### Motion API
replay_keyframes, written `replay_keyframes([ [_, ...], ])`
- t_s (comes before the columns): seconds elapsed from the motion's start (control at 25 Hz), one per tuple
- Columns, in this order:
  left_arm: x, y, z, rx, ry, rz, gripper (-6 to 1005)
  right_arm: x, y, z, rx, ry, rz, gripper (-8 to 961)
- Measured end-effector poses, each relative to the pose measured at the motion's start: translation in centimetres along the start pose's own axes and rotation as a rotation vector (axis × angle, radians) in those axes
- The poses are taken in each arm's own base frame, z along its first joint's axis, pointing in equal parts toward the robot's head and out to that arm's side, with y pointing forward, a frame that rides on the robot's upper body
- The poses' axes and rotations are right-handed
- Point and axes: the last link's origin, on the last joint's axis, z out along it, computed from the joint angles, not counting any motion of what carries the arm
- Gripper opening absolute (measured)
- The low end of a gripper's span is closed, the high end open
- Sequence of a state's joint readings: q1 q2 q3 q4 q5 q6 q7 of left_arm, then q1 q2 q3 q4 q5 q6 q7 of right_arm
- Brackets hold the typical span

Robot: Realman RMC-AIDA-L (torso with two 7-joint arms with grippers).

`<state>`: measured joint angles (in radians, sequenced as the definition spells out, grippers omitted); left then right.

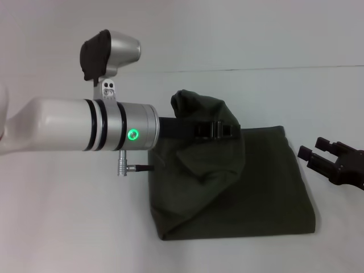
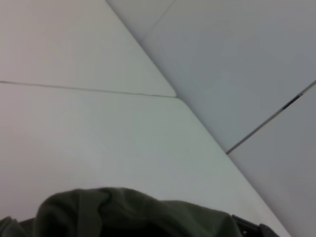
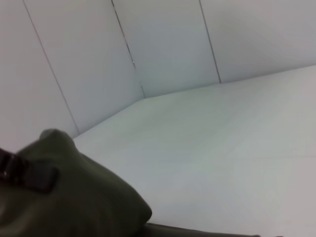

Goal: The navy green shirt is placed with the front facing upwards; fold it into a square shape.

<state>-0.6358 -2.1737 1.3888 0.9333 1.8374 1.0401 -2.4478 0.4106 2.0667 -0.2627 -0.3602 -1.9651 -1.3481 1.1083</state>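
Left end effector (image 1: 219,131) of mine pinches a raised fold of the navy green shirt (image 1: 250,187), which lies mid-bench, already compact, extending toward the bench's right edge. Beyond that edge side, my right end effector (image 1: 314,153) hovers spread, holding nothing.

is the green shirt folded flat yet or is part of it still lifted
Partly folded: most of the navy green shirt lies as a rectangle on the table, but the left gripper holds one bunched part up. The right gripper is clear.
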Motion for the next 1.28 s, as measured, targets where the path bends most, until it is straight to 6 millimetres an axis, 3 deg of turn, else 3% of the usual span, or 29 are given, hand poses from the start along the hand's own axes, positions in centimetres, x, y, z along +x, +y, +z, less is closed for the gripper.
replay_keyframes([
  [0.72,-1.4,-0.4,3.4,-0.025,0.055,-0.113,135,-0.2,-0.4,-0.4,0.01,0.0,-0.004,654],
  [0.96,-1.4,0.1,3.7,-0.08,0.091,-0.139,347,-0.4,-0.6,-0.6,0.015,-0.001,-0.002,654],
  [1.08,-1.2,0.4,3.6,-0.105,0.105,-0.145,586,-0.4,-0.8,-0.8,0.023,-0.002,-0.006,653],
  [1.24,-0.7,0.7,3.0,-0.146,0.132,-0.125,795,-1.4,-1.3,-1.8,0.036,-0.05,0.002,653],
  [1.28,-0.7,0.7,3.0,-0.146,0.132,-0.125,803,-1.4,-1.3,-1.8,0.036,-0.05,0.002,653],
])
